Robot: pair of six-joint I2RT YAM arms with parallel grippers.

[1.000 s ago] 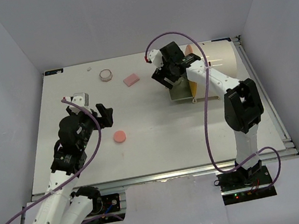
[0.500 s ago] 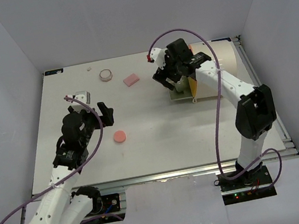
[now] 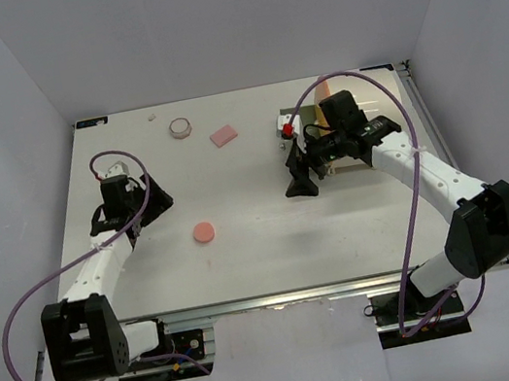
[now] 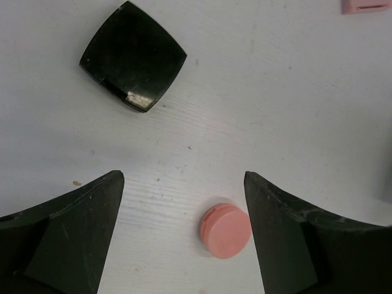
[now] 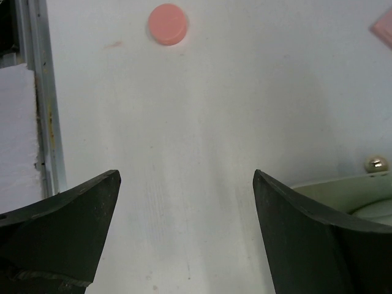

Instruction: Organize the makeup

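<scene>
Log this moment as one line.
left gripper open, empty | right gripper open, empty | pink disc ungrasped | black compact ungrasped

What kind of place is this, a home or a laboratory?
Probably a robot laboratory cell: a white table boxed in by plain walls, a left arm and right arm bolted at its near edge, a pink disc as prop.

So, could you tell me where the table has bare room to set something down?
Bare: the near strip of the table between the pink disc and the right edge. Crowded: the far side, around jar, pink pad and right gripper.
</scene>
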